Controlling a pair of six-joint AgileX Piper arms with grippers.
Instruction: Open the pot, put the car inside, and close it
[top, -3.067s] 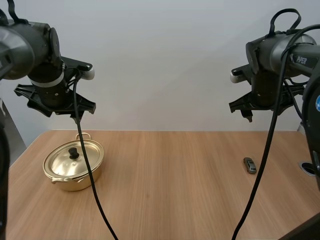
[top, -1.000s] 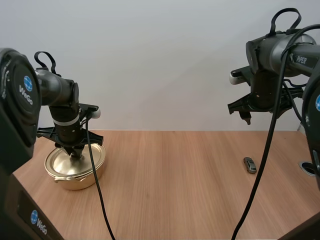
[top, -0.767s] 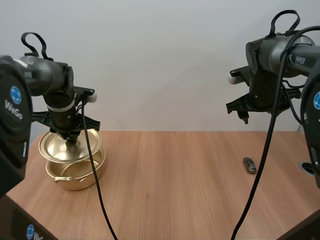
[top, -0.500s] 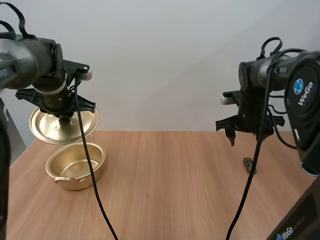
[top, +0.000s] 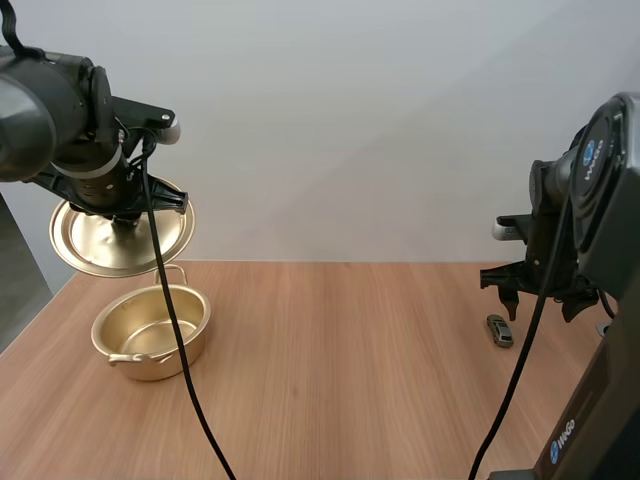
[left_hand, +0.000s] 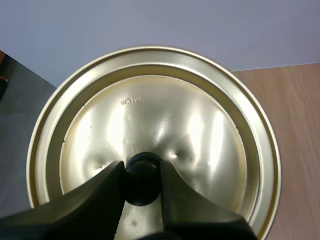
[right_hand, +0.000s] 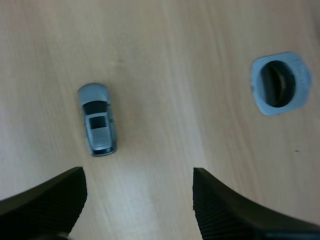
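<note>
Pinching knob (left_hand: 143, 166) of lid (left_hand: 200, 125) in left gripper (left_hand: 141, 171), up above open pot (top: 150, 335). Hovering over car (right_hand: 98, 120) on counter (top: 340, 360) with right gripper (right_hand: 137, 186) spread wide, holding nothing.

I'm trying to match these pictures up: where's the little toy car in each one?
High view: car on the table, right side, just under the right gripper.
Right wrist view: car lies just ahead of that open gripper.
Shared landmark: the right gripper.

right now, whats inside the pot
Nothing that I can see: the pot is open and its gold floor is bare, though its near wall hides a strip. The car sits on the table.
</note>
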